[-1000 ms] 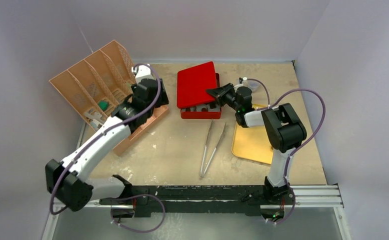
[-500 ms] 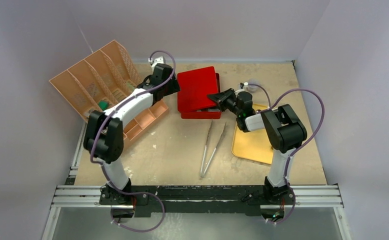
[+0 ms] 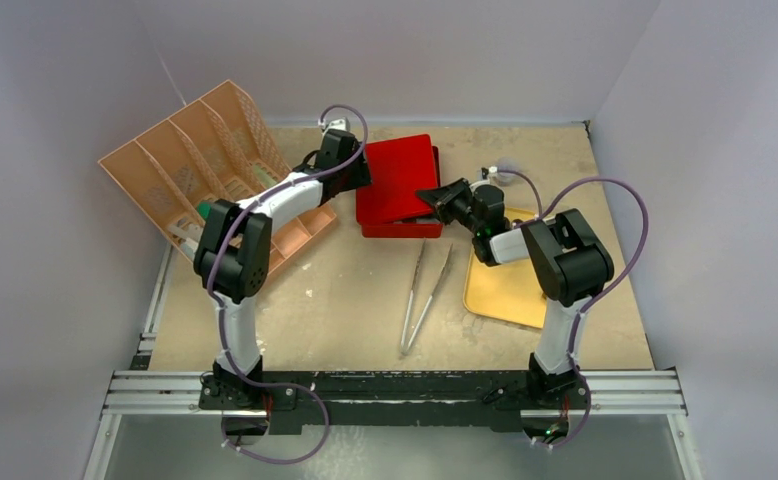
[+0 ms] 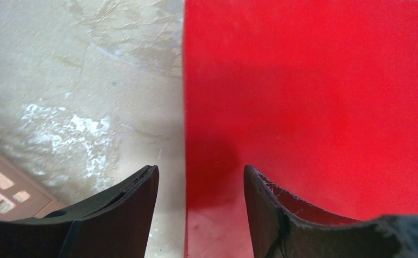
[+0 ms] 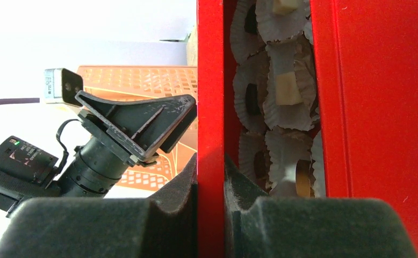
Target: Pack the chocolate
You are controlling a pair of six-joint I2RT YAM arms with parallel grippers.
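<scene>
The red box (image 3: 401, 228) stands at the back middle with its red lid (image 3: 397, 175) lying slanted over it. My right gripper (image 3: 428, 193) is shut on the lid's right rim (image 5: 210, 107). In the right wrist view the gap under the lid shows the chocolate in white paper cups: tan pieces (image 5: 288, 91) and dark brown ones (image 5: 252, 100). My left gripper (image 3: 357, 178) is open at the lid's left edge; in its wrist view (image 4: 200, 169) one finger is over the table, the other over the lid (image 4: 314, 86).
A peach slotted rack (image 3: 190, 165) stands at the back left, close behind my left arm. Metal tweezers (image 3: 425, 290) lie in front of the box. A yellow tray (image 3: 500, 290) lies under my right arm. A small jar (image 3: 502, 170) stands behind my right gripper.
My left arm has swung from the rack over to the lid's left edge. The lid has come down flatter over the box. My right gripper keeps its hold.
</scene>
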